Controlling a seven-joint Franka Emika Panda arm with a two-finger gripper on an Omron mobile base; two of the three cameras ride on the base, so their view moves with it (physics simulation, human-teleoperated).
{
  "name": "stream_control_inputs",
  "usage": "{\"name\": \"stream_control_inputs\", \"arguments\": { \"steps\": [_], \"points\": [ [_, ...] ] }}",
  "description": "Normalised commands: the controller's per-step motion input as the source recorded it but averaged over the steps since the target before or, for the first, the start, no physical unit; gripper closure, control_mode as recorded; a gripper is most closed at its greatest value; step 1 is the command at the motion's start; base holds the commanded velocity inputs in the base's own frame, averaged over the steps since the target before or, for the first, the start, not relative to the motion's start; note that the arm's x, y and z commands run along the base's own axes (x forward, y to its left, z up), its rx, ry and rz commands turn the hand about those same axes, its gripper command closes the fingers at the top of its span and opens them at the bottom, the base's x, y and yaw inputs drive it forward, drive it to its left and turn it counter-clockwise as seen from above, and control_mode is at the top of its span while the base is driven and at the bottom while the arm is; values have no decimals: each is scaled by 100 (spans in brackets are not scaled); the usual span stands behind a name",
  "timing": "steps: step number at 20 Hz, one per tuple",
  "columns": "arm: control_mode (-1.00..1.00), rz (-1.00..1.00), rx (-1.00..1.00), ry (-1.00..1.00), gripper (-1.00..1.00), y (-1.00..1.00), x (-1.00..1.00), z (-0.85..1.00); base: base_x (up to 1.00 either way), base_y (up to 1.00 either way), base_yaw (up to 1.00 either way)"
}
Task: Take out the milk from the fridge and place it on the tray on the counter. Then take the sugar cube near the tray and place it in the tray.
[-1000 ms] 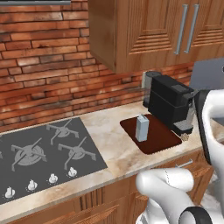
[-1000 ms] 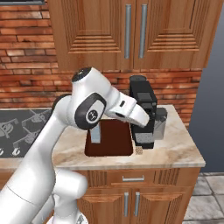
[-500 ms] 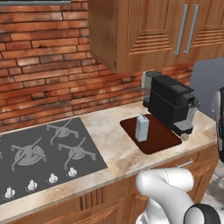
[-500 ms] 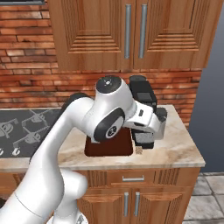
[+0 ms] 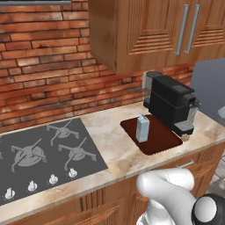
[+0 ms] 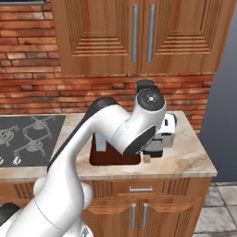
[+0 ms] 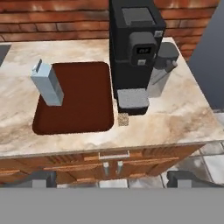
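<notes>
The milk [image 7: 47,83] stands upright on the left part of the dark reddish-brown tray [image 7: 83,105] on the counter [image 7: 175,118]; both also show in the left base view, milk [image 5: 142,128] on tray [image 5: 160,138]. The sugar cube [image 7: 123,119] lies on the stone just right of the tray, in front of the coffee machine, sugar cube [image 5: 185,137] and sugar cube [image 6: 147,159]. My gripper [image 7: 114,180] is open and holds nothing, hanging back from the counter's front edge, above the cabinet fronts. The arm hides most of the tray [image 6: 115,160] in the right base view. A plain grey wall shows at right.
A big black coffee machine [image 7: 133,48] stands right of the tray, close behind the sugar cube. A grey-black cooktop [image 5: 39,154] lies far left. Wooden wall cabinets [image 5: 162,30] hang above the brick wall. Bare counter lies right of the machine.
The arm has swung out and to the right, leaving the right side of the left base view. The milk, tray and sugar cube have not moved. The jaws stay open.
</notes>
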Motion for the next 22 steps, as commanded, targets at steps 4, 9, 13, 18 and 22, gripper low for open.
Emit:
{"name": "stream_control_inputs", "arguments": {
  "steps": [4, 9, 13, 18, 22],
  "points": [
    [-100, 27, 7, -15, -100, -23, 0, -41, 0, 0, 0],
    [-100, 20, 7, -19, -100, -9, 2, -40, 0, 0, 0],
    [-100, 11, 5, -23, -100, -2, 0, -42, 0, 0, 0],
    [-100, 5, 2, -20, -100, 0, 1, -36, 0, 0, 0],
    [-100, 5, 0, -2, -100, 0, 5, -18, 0, 0, 0]
  ]
}}
